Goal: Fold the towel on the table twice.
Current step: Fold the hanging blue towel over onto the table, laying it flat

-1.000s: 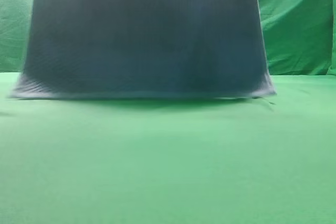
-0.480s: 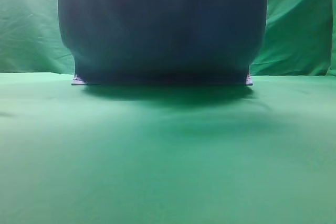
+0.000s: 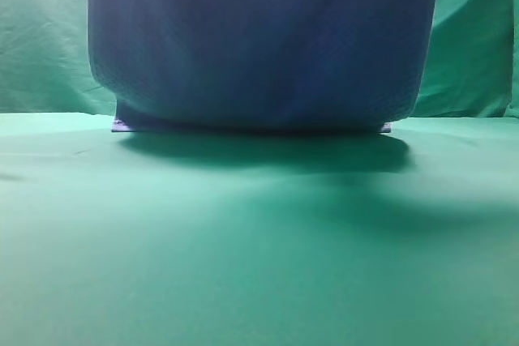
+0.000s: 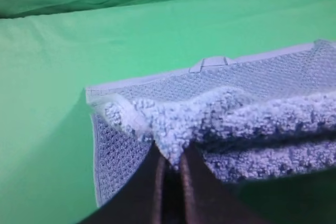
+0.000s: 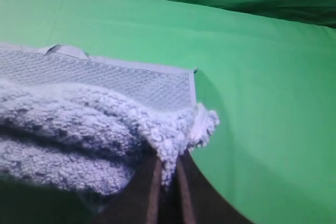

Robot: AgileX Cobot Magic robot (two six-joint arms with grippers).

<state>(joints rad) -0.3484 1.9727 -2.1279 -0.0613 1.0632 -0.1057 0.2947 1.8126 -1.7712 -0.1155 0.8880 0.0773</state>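
Towel, large blue-grey waffle-knit rectangle with thin pale hem (image 3: pixel 259 46), filled upper centre of the exterior high view, hanging in a curved sheet with its lower edge lying on the green fabric-covered worktop (image 3: pixel 259 265). Left gripper (image 4: pixel 170 163), bottom centre of left wrist view, jaws clenched on a bunched fluffy corner of the towel. Right gripper (image 5: pixel 167 174), bottom centre of right wrist view, jaws likewise clamped on the opposite corner. Under each lifted corner a flat towel layer lay on the worktop; small hem loop (image 4: pixel 212 62) visible at the far edge. Judged soft, limp, fairly light, drapes and sags between grips; not slippery given nubby pile. Best held at corners or hem, both sides kept level so the edges line up.
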